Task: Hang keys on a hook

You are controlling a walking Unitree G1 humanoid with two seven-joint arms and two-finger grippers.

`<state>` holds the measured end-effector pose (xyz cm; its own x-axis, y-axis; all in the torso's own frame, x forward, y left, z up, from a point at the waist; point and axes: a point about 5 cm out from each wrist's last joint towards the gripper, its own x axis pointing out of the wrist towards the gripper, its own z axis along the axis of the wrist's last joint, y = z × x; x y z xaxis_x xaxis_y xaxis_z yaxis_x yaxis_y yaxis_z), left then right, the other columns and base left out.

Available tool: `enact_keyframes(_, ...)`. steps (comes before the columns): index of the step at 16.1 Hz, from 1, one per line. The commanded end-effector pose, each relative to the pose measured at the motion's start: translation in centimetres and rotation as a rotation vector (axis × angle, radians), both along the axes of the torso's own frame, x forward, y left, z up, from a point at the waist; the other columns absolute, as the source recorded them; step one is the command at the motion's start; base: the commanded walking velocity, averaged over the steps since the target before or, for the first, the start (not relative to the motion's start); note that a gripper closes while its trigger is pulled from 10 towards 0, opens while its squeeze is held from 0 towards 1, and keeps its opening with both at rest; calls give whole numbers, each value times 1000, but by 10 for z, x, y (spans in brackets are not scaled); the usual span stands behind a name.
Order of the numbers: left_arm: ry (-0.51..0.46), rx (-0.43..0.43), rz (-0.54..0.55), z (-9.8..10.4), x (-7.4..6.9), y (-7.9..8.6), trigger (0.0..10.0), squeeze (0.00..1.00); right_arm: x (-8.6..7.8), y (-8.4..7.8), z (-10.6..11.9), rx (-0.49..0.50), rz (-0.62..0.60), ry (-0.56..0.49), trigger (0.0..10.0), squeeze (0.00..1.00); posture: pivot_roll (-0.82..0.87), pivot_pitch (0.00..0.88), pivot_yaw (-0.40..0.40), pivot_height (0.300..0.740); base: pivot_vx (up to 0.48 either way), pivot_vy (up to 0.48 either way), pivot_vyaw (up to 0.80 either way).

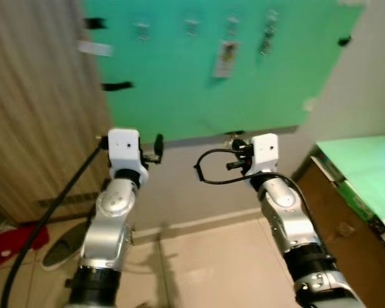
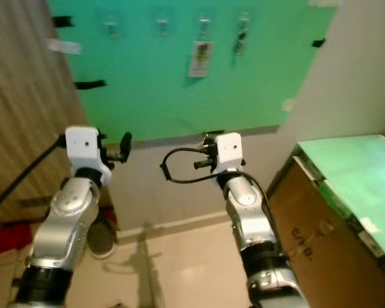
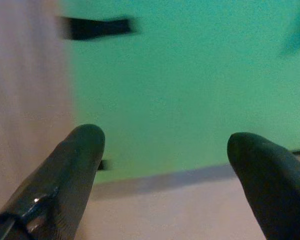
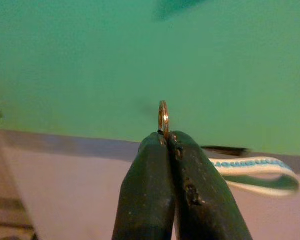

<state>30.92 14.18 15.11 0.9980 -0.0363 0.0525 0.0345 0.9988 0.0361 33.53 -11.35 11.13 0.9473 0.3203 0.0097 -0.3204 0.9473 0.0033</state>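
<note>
Currently the left end effector [image 3: 160, 175] is spread and empty below the matte green board [image 1: 179, 83], while the right end effector [image 4: 171, 137] pinches only the thin brass key ring [image 4: 163, 117], so the smooth ring may slip or miss the small metal hooks [image 1: 191, 27] above.

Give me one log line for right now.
right gripper shut on key ring | left gripper open, nothing held | green board with hooks ahead | not hung yet
</note>
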Motion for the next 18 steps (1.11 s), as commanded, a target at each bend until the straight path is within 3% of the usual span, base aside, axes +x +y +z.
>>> enact_keyframes(1,5,10,24,-1,1,2,10000,0,4,1,9,-4,12,-35,0,0,106,0,-51,740,0,-412,706)
enact_keyframes(5,6,13,41,0,2,3,10000,0,8,-1,12,-10,10,-37,0,0,105,0,-55,740,263,-398,703)
enact_keyframes(9,-11,44,38,2,4,4,10000,0,13,-9,17,-3,-18,-37,0,0,104,0,-60,740,142,-96,0)
enact_keyframes(11,-34,14,-12,6,4,0,10000,0,15,-6,24,3,-8,-59,0,0,104,0,-62,740,124,0,0)
enact_keyframes(13,-76,36,-15,13,4,-1,10000,0,20,-1,45,78,9,-102,0,0,104,0,-62,740,454,0,0)
enact_keyframes(15,-88,50,-17,14,3,-2,10000,0,23,10,66,169,124,-101,0,0,101,0,-62,740,454,0,0)
enact_keyframes(18,-92,44,-27,14,3,-4,10000,0,26,16,82,186,230,-73,0,0,103,0,-67,740,454,0,0)
